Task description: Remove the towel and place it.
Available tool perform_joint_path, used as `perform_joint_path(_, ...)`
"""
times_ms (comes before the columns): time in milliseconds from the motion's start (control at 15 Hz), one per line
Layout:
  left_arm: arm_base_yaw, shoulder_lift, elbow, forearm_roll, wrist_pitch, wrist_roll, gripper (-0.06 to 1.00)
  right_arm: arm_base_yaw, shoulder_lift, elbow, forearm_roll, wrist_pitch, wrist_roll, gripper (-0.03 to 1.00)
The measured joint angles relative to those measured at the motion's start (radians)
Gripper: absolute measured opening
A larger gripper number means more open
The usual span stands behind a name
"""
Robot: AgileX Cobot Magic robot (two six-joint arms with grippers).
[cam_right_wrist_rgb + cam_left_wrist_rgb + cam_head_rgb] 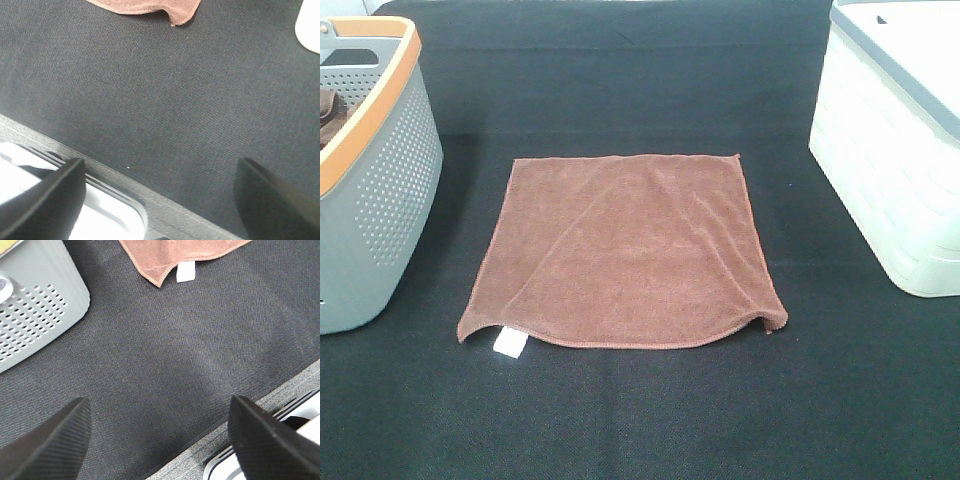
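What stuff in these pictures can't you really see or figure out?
- Grey basket: the exterior high view's edge cuts it off; something brown inside is too hidden to name.
- White bin: cut off by that view's edge, so its inside is unseen.
- Towel: each wrist view shows only one corner. The writing on its white tag is too small to read.
- Left gripper and right gripper: only the finger tips show.

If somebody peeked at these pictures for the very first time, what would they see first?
The reddish-brown towel grabs the eye: it lies spread flat in the middle of the black table, with a small white tag at its near-left corner. A grey basket with an orange rim stands to its left, and a white bin to its right. Both claws, left and right, are open over the table's near edge, touching nothing.
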Motion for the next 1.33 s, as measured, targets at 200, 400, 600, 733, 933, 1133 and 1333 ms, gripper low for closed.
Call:
perform_joint_path(200,0.000,0.000,0.000,0.000,0.000,0.000,0.73,0.000,0.000,0.000,0.001,0.000,0.003,0.76)
perform_joint_path(400,0.000,0.000,0.000,0.000,0.000,0.000,0.73,0.000,0.000,0.000,0.001,0.000,0.004,0.76)
perform_joint_path(600,0.000,0.000,0.000,0.000,0.000,0.000,0.73,0.000,0.000,0.000,0.001,0.000,0.004,0.76)
perform_joint_path(733,0.020,-0.006,0.000,0.000,0.000,0.000,0.73,-0.005,0.000,0.000,0.002,0.000,0.004,0.76)
perform_joint_path(933,0.216,-0.086,0.000,0.000,0.000,0.001,0.73,-0.122,-0.035,0.000,0.006,0.001,0.004,0.76)
perform_joint_path(1133,0.436,-0.250,0.000,0.000,0.000,0.001,0.73,-0.278,-0.156,0.002,0.009,0.000,0.004,0.76)
perform_joint_path(1333,0.521,-0.365,0.000,0.000,0.000,0.001,0.73,-0.302,-0.289,0.002,0.014,0.000,0.004,0.76)
